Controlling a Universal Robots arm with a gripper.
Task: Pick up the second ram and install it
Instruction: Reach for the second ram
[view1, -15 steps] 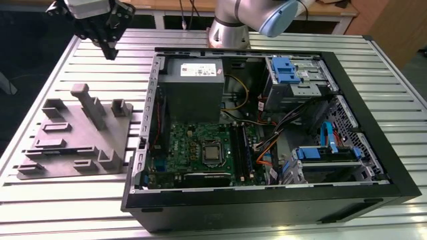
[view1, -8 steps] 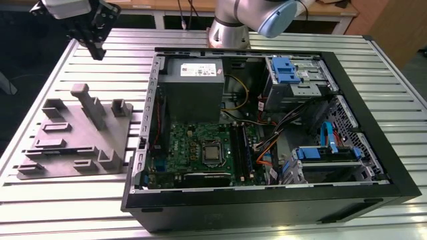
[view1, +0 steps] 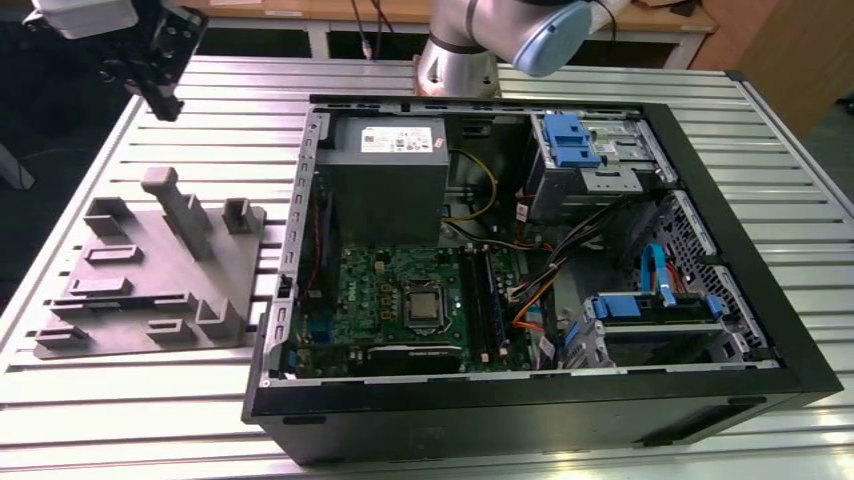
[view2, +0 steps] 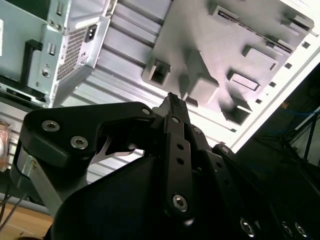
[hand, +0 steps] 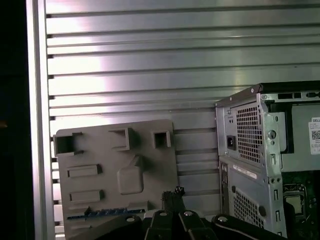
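The second ram (hand: 107, 212) lies at the fixture (hand: 100, 150) edge; fingers (hand: 170, 197), pressed together, hover well clear.

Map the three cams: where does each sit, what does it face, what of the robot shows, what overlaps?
Exterior view: off the arm, high, looking down on the slatted table, open computer case and grey fixture plate; the arm and pincer show.
First wrist view: on the wrist, looking down past the pincer at the fixture plate and the case's rear.
Second wrist view: on the wrist, looking along the pincer toward the fixture plate.
Shared: both wrist views show pincer, fixture plate and case rear.
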